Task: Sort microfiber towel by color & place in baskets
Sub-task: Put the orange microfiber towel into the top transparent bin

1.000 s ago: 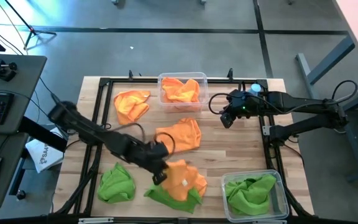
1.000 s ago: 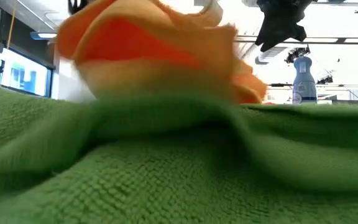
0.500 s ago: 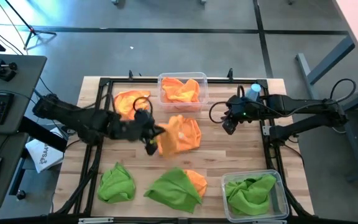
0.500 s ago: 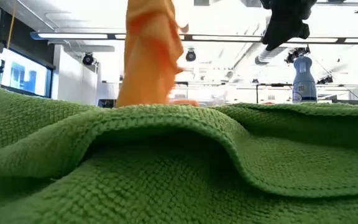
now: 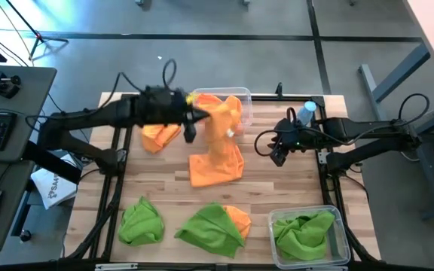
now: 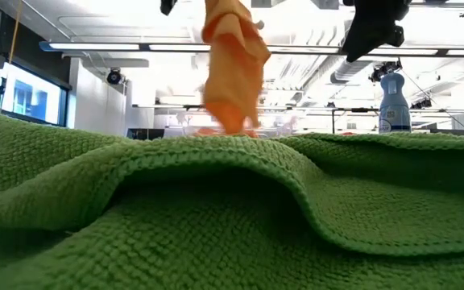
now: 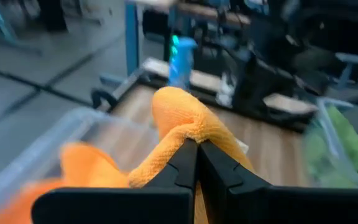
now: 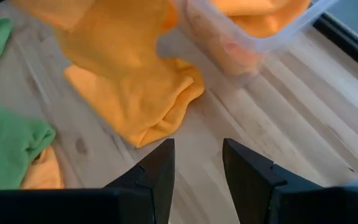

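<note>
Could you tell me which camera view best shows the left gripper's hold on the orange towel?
The left wrist view: the left gripper pinches the orange towel shut. The high view shows it small; the low view shows only cloth hanging.

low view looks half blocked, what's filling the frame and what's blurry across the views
Low view: a bright green microfiber towel lies right against the lens and fills the lower half, under bright ceiling glare. The hanging orange microfiber towel is motion-blurred. Left wrist view: the background is smeared, while the shut left claw pinching the orange towel stays sharp.
</note>
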Motion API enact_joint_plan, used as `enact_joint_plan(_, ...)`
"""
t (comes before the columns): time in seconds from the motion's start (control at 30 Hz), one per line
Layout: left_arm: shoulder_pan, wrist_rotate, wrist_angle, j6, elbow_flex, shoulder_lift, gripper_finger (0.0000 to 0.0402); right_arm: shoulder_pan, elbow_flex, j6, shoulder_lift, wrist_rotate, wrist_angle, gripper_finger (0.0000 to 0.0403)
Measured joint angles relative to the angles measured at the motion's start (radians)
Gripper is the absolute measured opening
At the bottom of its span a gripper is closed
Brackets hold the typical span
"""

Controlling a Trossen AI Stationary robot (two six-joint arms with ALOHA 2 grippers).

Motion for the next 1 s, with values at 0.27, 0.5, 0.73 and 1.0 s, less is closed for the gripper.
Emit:
enact_joint_plan(0.27,0.243,0.152,0.165,0.191,0.0,0.001,0.0,0.0,0.0,0.057,0.0,0.074,0.001,0.0129)
enact_joint_plan(0.5,0.397,0.314,0.246,0.233,0.0,0.031,0.0,-0.001,0.0,0.129,0.0,0.143,0.001,0.0129)
enact_joint_plan(0.73,0.447,0.456,0.25,0.24,0.0,0.145,0.0,-0.003,0.0,0.207,0.0,0.217,0.003,0.0129)
enact_joint_plan(1.0,0.427,0.61,0.343,0.24,0.0,0.301,0.0,-0.005,0.0,0.214,0.012,0.267,0.031,0.0129)
